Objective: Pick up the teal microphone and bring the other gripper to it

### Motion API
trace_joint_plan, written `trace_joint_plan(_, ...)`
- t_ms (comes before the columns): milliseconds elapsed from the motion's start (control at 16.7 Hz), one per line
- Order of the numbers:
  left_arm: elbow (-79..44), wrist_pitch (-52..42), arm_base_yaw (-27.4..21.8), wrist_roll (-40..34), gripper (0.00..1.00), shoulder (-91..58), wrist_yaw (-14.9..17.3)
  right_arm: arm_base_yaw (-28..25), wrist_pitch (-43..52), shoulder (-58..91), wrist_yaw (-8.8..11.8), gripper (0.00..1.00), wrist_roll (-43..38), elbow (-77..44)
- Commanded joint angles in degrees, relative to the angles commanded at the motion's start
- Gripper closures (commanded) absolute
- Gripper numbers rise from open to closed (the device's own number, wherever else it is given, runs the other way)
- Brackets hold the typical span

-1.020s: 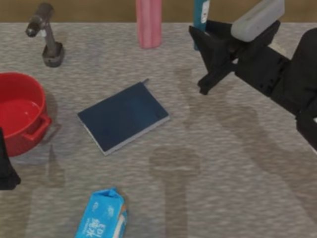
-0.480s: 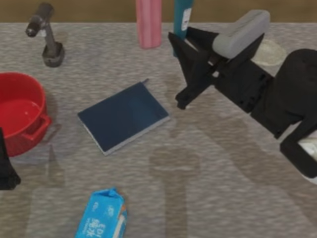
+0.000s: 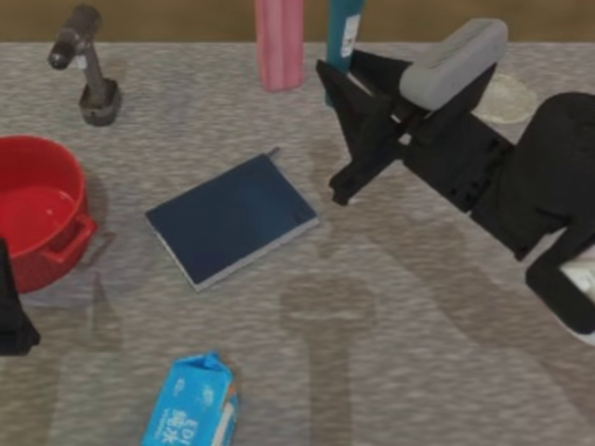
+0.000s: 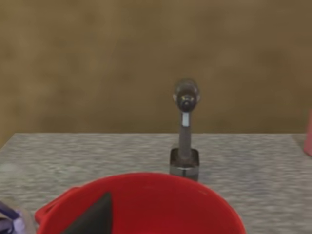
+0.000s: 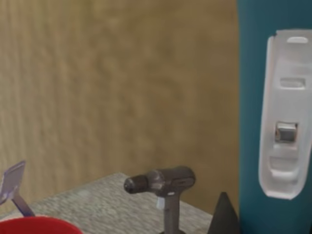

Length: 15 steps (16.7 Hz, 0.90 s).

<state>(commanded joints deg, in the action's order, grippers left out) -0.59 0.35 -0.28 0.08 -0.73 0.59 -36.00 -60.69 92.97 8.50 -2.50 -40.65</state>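
A: Where's the teal microphone [image 3: 344, 28] sitting?

B: Held up at the far edge of the table [image 3: 418, 307], right of centre, just right of the pink cylinder [image 3: 279, 42]. The right claw [image 3: 339, 130] has its black fingers pinched on the handle. Only the teal shaft and its white switch plate show from above; the head is out of frame.

A: And from the right wrist?

B: The teal handle [image 5: 273, 107] fills one side of that view, standing upright, white switch plate facing the camera. One finger tip [image 5: 223, 214] pokes up beside it.

A: The left claw?

B: Parked at the near left edge [image 3: 11, 316], just beside the red pot [image 3: 37, 209]. I cannot tell whether its fingers are spread or pressed together.

A: Anything else on the table?

B: A dark grey power drill [image 3: 84, 65] standing at the far left, a navy notebook [image 3: 232, 218] lying flat mid-table, and a blue tissue pack [image 3: 191, 404] at the near edge.
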Motion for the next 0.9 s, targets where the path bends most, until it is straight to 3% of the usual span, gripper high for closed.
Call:
trace_joint_plan(300, -8.4, 5.0, -3.6, 1.2, 0.00, -12.3, 8.1, 0.0, 0.0, 0.0, 0.0, 1.00, 0.0, 0.0)
trace_joint_plan(900, -33.3, 19.5, -14.6, 4.7, 0.00, -56.0, 32.7, 0.0, 0.0, 0.0, 0.0, 1.00, 0.0, 0.0)
